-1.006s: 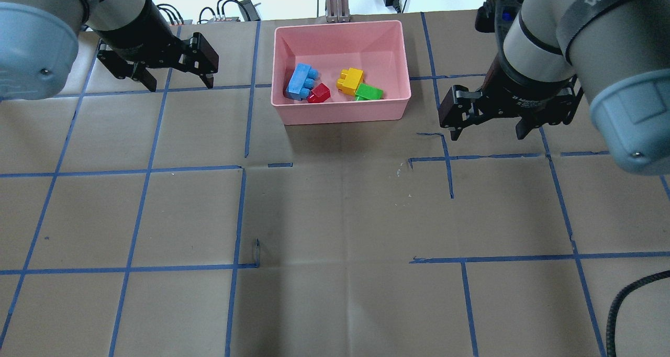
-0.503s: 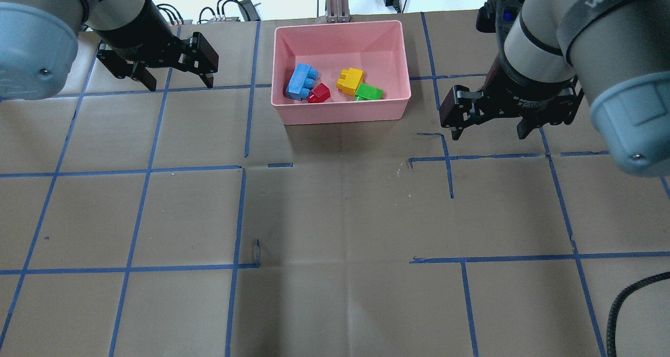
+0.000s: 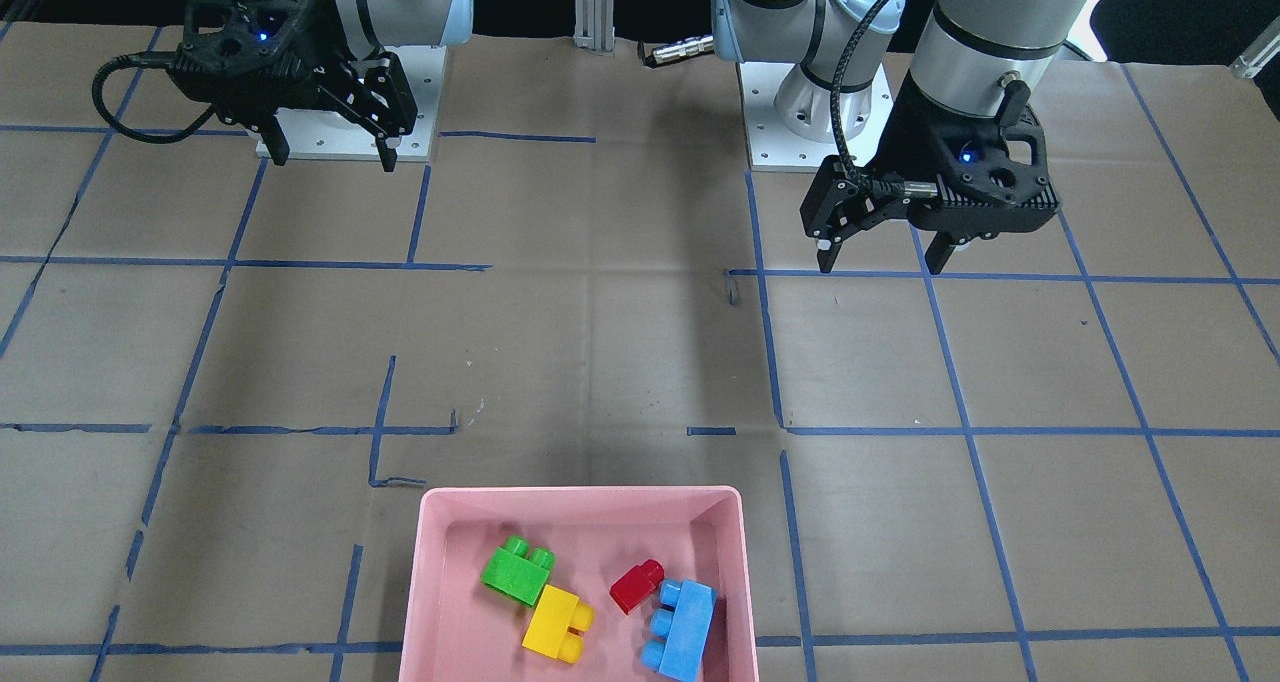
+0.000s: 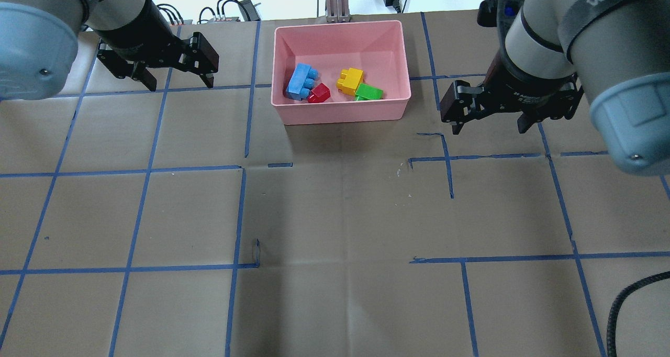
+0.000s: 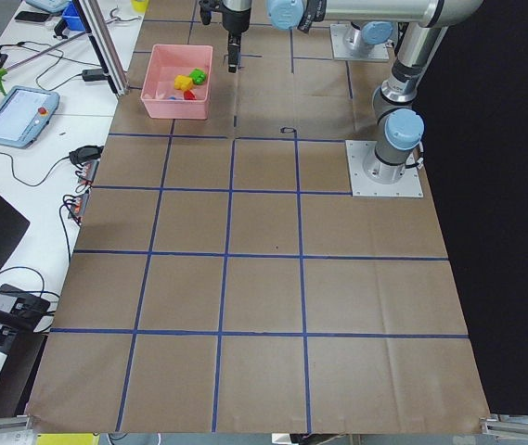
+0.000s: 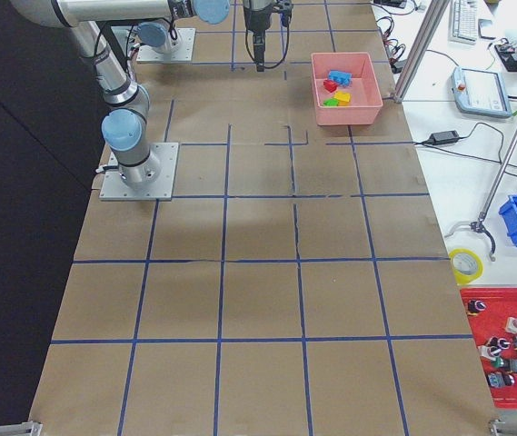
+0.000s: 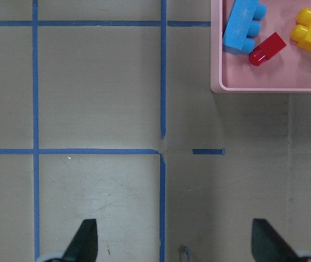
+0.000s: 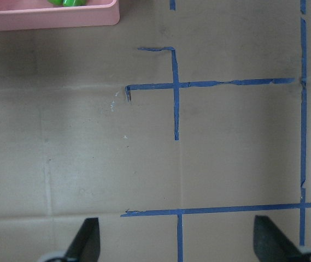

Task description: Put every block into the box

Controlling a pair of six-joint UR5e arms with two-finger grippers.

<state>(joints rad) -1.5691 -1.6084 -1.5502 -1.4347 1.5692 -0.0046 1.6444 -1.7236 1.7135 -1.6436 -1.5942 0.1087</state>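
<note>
The pink box stands at the far middle of the table. In it lie the light blue block, the red block, the yellow block and the green block. My left gripper is open and empty, left of the box and above the table. My right gripper is open and empty, right of the box. The front-facing view shows the box with all the blocks inside. The left wrist view shows the box's corner and the blue block.
Brown paper with a blue tape grid covers the table. An aluminium post and cables stand beyond the far edge behind the box. The arm bases are on the robot's side.
My right gripper has drifted slightly toward the far side of the table, still open. The left gripper and the blocks have not moved.
</note>
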